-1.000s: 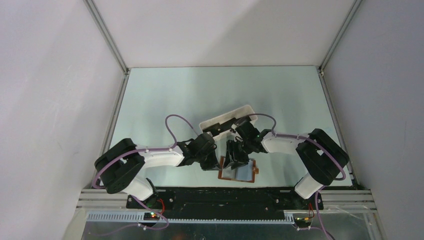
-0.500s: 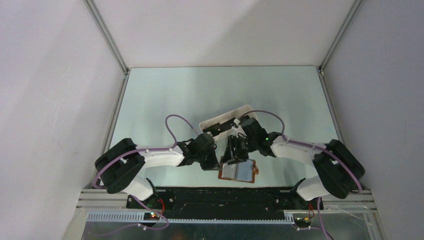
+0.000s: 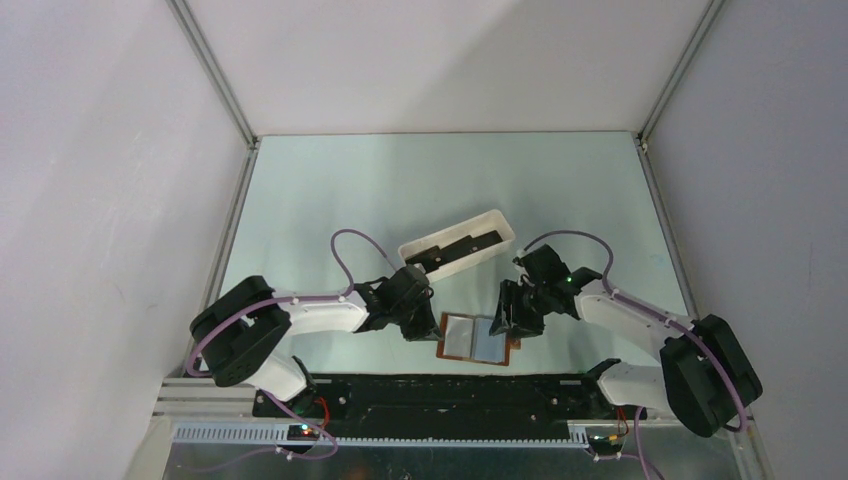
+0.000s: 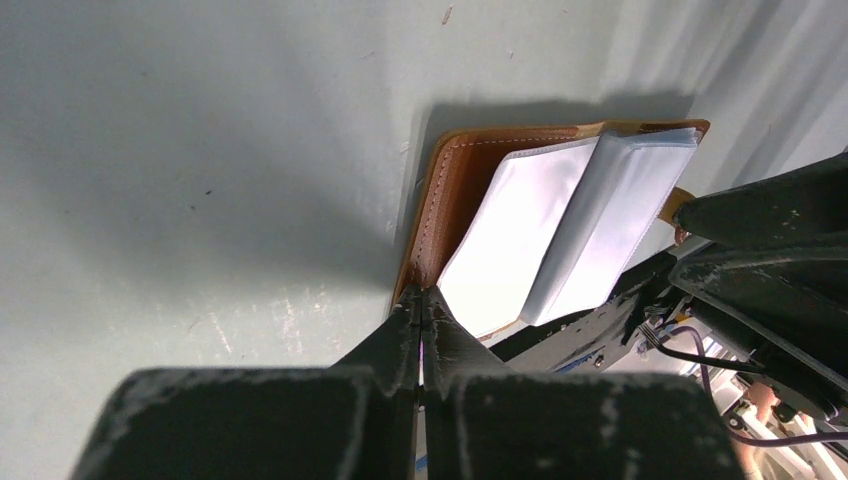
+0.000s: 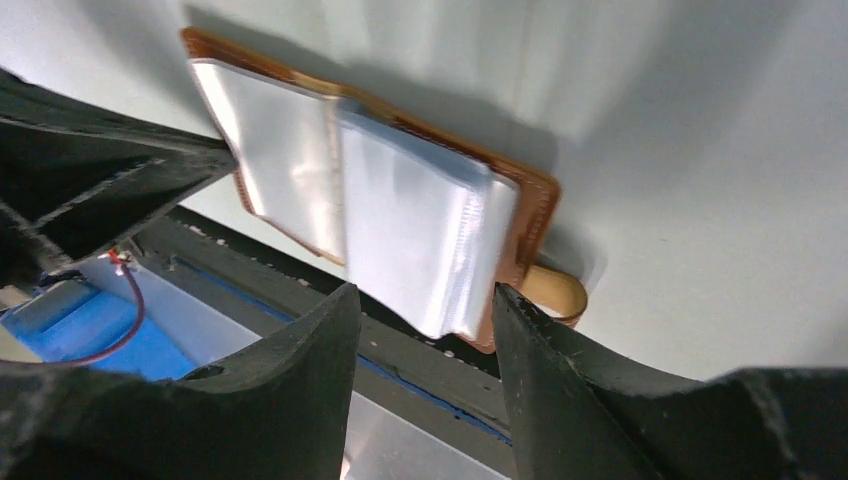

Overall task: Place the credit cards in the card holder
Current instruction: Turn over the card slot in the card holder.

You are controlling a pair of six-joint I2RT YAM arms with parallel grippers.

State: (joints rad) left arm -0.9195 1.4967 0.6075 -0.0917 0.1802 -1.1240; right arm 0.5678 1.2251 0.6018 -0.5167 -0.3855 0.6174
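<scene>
Card holder (image 3: 470,340) lies opened flat on the pale green surface (image 3: 350,200), close to the near edge and between the two arms. Its pale inner pockets face up. Its long axis runs left to right, roughly along that edge, and the snap tab (image 5: 555,290) sticks out of its right end. The left hand (image 4: 420,305) is pressed together, with its tips touching the brown leather rim at the holder's left end; whether any leather is caught between them I cannot tell. The right hand (image 5: 422,300) is spread and grips nothing, standing over the holder's right end by the tab. Just beyond the holder, towards the far side, sits a white oblong tray (image 3: 440,262), set at a slant with its right end farther away, and the dark credit cards (image 3: 475,241) lie inside it. The tray is near both wrists but apart from the holder. A black base rail (image 3: 450,390) runs just beside the holder's near side. The far half of the surface is open out to the side walls.
</scene>
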